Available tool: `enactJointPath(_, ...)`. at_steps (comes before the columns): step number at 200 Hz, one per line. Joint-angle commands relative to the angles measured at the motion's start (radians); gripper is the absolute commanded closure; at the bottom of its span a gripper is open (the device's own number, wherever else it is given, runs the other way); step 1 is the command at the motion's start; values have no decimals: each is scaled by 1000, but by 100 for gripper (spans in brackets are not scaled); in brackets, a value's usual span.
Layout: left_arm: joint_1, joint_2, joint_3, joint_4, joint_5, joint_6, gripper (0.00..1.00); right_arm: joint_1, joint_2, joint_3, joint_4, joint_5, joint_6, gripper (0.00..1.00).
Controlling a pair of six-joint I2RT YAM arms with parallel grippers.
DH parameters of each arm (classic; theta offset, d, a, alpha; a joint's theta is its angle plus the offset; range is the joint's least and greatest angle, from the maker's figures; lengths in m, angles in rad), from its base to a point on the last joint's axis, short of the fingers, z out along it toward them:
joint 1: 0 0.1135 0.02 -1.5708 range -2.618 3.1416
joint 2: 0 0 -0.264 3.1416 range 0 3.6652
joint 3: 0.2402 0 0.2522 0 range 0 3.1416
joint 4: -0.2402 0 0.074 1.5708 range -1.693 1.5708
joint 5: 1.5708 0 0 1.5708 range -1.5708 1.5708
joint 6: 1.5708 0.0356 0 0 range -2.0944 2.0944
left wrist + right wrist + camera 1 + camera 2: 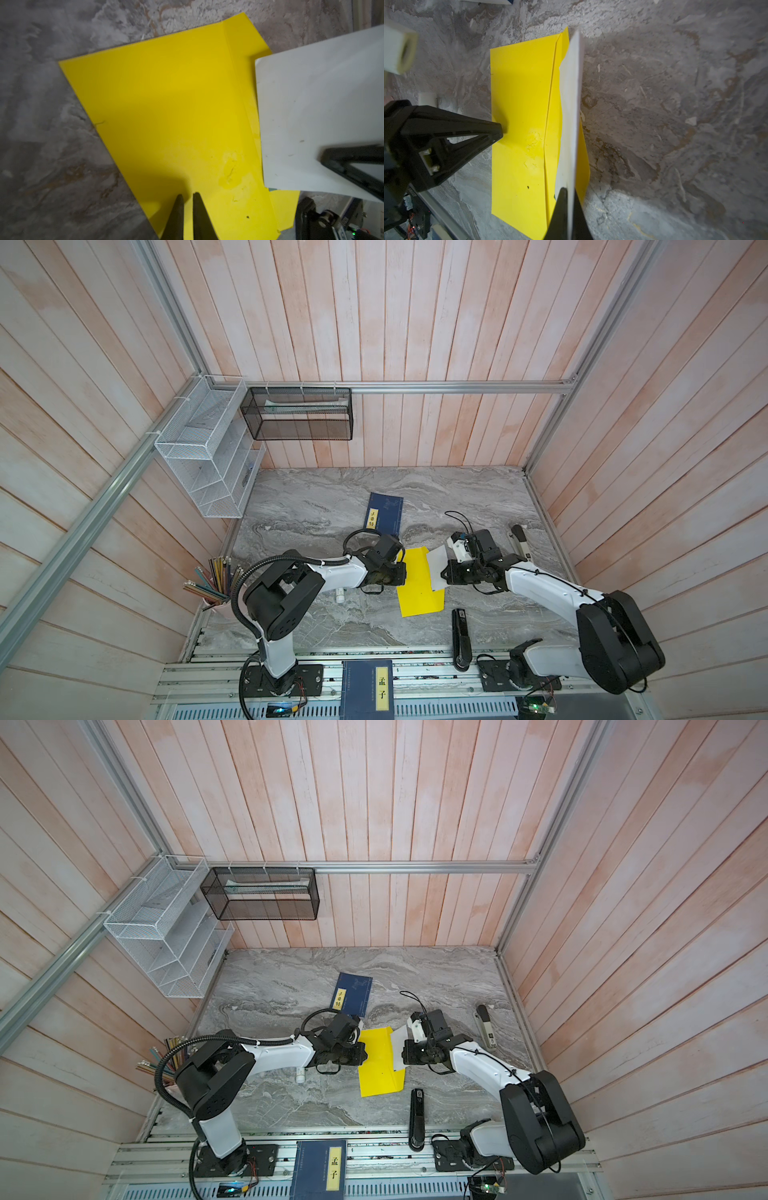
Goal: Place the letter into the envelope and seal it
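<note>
The right gripper pinches the letter above the envelope, the left gripper nearly closed, holding nothing.

My counter, grey marble. On it: envelope, flat, mid-counter; blue book behind it; black stapler toward the front; pencil cup at left edge; small white tube.
</note>
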Motion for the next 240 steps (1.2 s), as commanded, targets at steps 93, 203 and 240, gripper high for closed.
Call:
enactJointPath(93,9,62,26,-1,23,19,89,13,42,-41,-12,10,-19,96)
enactJointPath(203,9,48,14,18,42,14,90,24,67,-55,47,-49,56,96)
enactJointPath(240,9,36,6,27,47,16,77,25,67,-55,63,-59,57,96)
